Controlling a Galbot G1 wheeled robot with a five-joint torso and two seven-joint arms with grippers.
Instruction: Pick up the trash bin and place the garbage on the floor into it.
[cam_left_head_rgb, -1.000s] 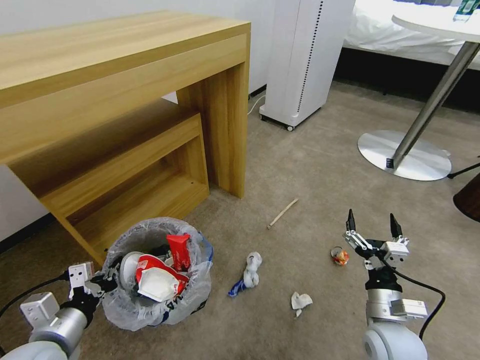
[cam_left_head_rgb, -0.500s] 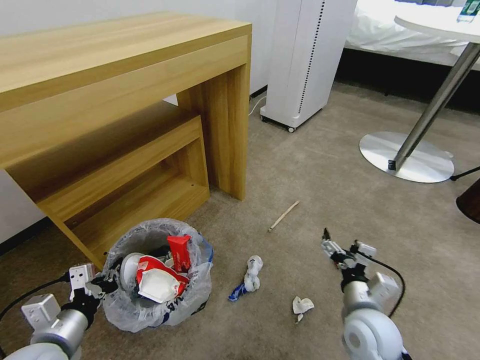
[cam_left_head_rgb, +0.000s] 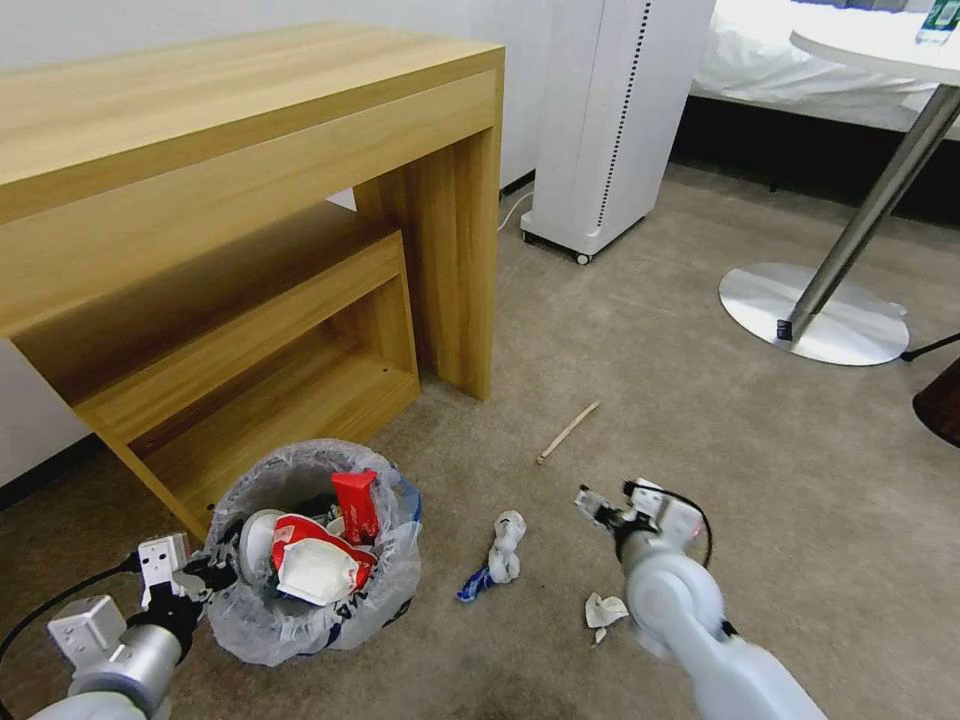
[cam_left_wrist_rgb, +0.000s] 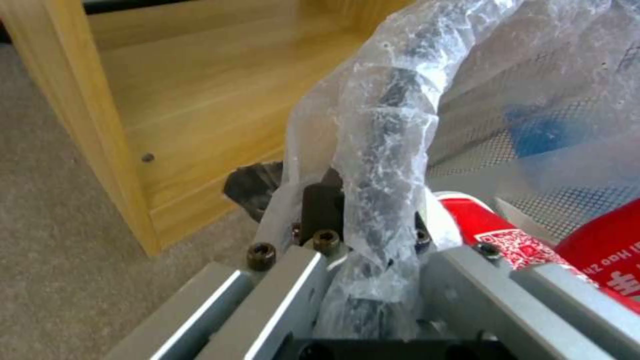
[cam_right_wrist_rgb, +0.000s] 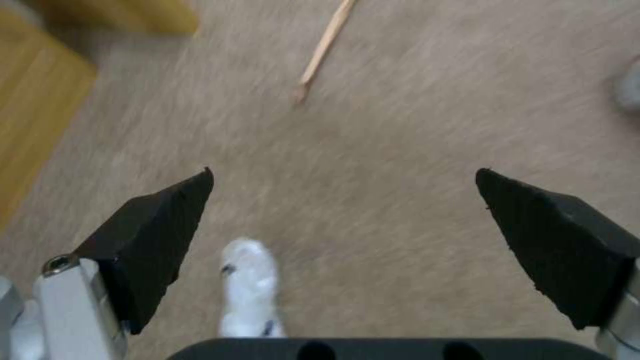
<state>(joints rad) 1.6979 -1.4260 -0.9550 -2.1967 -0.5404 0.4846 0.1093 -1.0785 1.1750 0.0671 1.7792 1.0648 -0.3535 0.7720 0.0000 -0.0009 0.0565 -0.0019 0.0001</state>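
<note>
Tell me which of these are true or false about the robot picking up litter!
1. The left gripper is clamped on the rim of the trash bin. True.
2. The right gripper is shut. False: its fingers are spread wide over the carpet.
3. The wooden stick is inside the bin. False: it lies on the carpet near the wooden desk.
4. A red wrapper sticks up in the bin. True.
5. A twisted white wrapper lies between the bin and the right gripper. True.

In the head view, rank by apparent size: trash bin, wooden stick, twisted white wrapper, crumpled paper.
1. trash bin
2. twisted white wrapper and wooden stick: alike in length
3. crumpled paper, nearest the camera
</note>
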